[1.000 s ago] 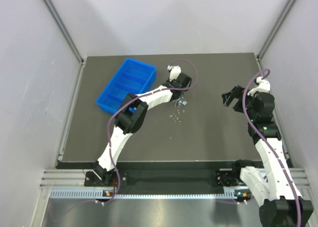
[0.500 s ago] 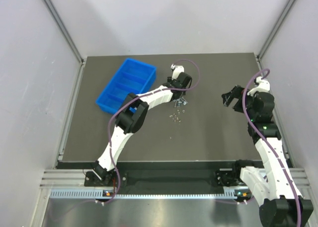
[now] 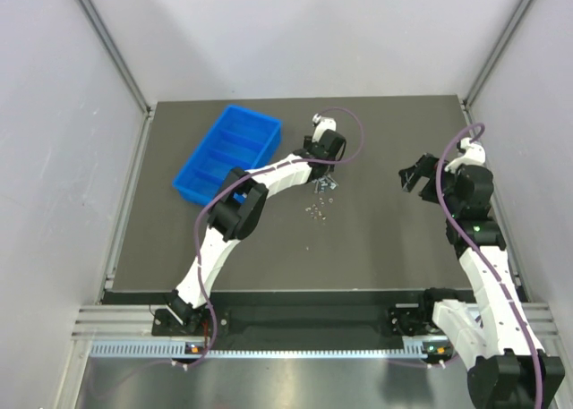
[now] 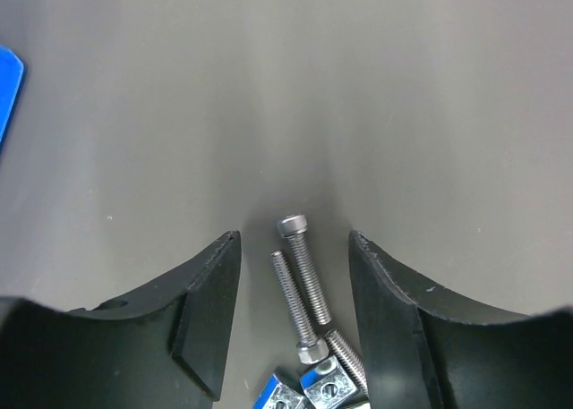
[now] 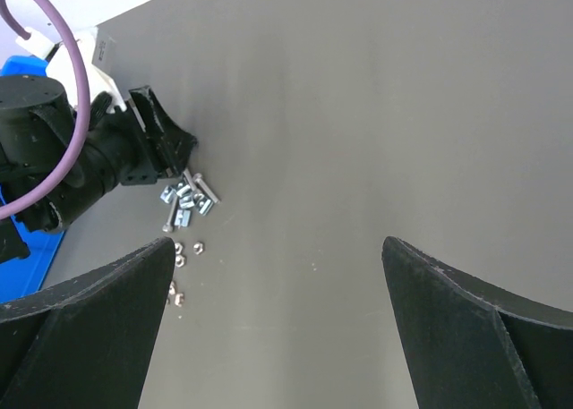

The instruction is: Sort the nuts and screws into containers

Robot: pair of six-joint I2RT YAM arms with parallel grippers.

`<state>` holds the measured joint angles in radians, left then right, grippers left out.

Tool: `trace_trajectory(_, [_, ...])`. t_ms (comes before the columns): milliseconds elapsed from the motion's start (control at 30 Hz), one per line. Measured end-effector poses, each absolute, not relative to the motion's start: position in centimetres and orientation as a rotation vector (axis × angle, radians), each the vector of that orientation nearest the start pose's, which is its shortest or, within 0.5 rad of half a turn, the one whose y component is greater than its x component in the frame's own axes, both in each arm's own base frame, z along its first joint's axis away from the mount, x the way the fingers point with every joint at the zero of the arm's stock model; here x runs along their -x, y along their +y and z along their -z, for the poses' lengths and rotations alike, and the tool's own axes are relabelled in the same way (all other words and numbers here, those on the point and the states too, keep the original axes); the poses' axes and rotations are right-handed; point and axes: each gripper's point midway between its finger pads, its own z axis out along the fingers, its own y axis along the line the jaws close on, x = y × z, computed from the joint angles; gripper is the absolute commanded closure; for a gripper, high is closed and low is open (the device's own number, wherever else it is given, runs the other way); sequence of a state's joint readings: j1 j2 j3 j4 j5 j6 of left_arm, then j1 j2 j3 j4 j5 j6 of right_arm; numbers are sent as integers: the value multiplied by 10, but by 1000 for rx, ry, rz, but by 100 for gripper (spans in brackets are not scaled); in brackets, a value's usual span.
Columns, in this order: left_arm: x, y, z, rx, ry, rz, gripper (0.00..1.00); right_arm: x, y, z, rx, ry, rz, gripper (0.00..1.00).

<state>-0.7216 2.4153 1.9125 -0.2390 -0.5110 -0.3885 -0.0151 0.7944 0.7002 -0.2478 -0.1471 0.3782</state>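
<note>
Left wrist: the left hand (image 4: 294, 239) stands open, screws (image 4: 305, 270) lying loose between its jaws.

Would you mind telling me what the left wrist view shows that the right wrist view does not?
Only the left wrist view: the left gripper from inside, jaws open, with two screws lying side by side between its fingers.

Only the right wrist view: the right gripper, open and empty, the left arm's purple cable, and loose nuts scattered apart from the pile.

Both: the dark table, part of that pile, and an edge of the blue tray.
</note>
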Motion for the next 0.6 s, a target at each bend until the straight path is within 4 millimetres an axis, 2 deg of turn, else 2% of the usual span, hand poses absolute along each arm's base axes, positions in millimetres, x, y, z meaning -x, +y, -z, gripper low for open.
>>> trace_trajectory(167, [-504, -351, -38, -130, 2194, 29, 51, -303, 36, -220, -278, 1908, -385, 0])
trace_trajectory(600, [-508, -360, -35, -173, 2180, 36, 57, -304, 36, -218, -280, 1915, -384, 0])
